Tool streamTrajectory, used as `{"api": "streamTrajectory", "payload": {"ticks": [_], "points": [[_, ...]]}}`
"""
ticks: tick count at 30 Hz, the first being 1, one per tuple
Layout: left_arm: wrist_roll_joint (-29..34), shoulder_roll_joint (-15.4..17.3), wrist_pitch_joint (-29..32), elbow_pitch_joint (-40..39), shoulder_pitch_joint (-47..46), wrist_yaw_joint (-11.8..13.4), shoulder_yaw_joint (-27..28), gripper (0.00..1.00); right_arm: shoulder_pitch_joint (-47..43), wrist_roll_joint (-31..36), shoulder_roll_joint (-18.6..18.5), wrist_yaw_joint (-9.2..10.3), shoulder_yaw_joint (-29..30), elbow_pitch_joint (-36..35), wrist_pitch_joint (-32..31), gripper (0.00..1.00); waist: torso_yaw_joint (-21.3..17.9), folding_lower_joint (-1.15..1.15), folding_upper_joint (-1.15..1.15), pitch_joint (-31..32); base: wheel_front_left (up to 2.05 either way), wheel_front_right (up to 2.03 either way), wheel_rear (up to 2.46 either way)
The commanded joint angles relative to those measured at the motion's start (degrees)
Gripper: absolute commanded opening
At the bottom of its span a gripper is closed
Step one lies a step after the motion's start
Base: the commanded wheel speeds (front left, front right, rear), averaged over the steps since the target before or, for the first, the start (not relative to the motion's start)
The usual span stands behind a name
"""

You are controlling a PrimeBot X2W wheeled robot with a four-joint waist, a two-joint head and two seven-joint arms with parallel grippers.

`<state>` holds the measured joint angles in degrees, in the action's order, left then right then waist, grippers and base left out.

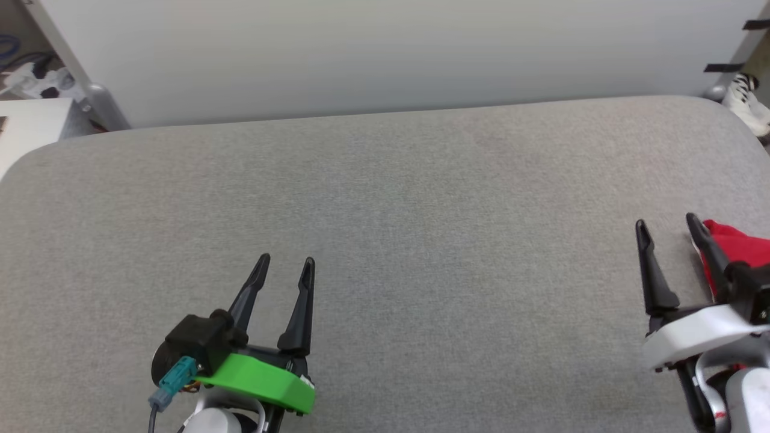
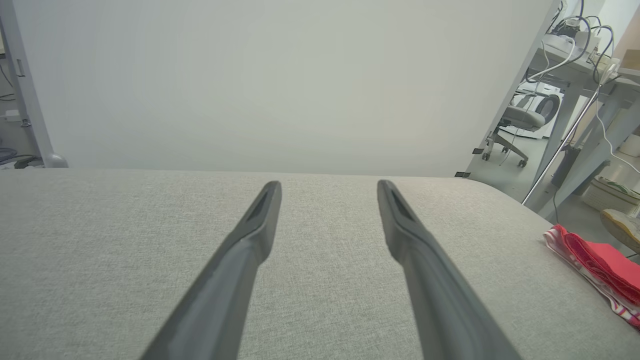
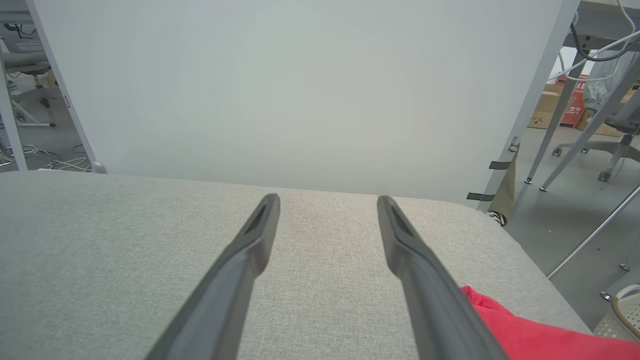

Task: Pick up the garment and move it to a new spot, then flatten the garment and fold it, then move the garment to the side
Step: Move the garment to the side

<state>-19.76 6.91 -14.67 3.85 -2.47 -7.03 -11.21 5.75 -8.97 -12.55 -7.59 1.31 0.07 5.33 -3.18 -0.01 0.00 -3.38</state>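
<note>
Left gripper: fingers spread wide, nothing between them. It sits well above the pad and points straight at the far edge. Green wrist mount with a teal plug is behind the fingers.

Right gripper: same pose, parallel to the left and well apart from it. Fingers are spread, with nothing between them.

Garment: red bundle on the pad, right at the outer side of the right gripper's outer finger. Can't tell if they touch. Left wrist view shows it bunched or folded near the pad's right edge, striped trim showing, far off to the right of the left fingers.

Pad is grey woven fabric with rounded corners, bare between and ahead of both finger pairs. A white panel stands just past the far edge. Beyond the panel's right side are an office chair, desk legs and cables.
</note>
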Motion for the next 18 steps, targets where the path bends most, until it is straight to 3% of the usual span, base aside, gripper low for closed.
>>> {"api": "streamTrajectory", "payload": {"ticks": [1, 13, 18], "points": [[0.56, -0.36, -0.32, 0.12, 1.16, -0.39, 0.27, 1.0, -1.29, 0.39, 1.07, 0.1, -0.13, -0.27, 1.32, 1.0, 1.96, 0.01, 0.0, 1.76, 0.0, 0.0, 0.0], [4.02, -2.03, -0.32, 2.0, 4.61, -0.45, 3.2, 1.0, -6.94, 1.36, 7.66, 0.1, -0.82, 5.08, 7.95, 1.0, 3.16, 0.01, 0.0, 3.14, 0.0, 0.0, 0.0], [4.58, -2.43, -0.32, 2.27, 5.17, -0.45, 4.01, 1.0, -7.09, 1.42, 8.4, 0.1, -1.01, 6.31, 8.79, 1.0, 2.98, 0.01, 0.0, 3.43, 0.0, 0.0, 0.0]]}}
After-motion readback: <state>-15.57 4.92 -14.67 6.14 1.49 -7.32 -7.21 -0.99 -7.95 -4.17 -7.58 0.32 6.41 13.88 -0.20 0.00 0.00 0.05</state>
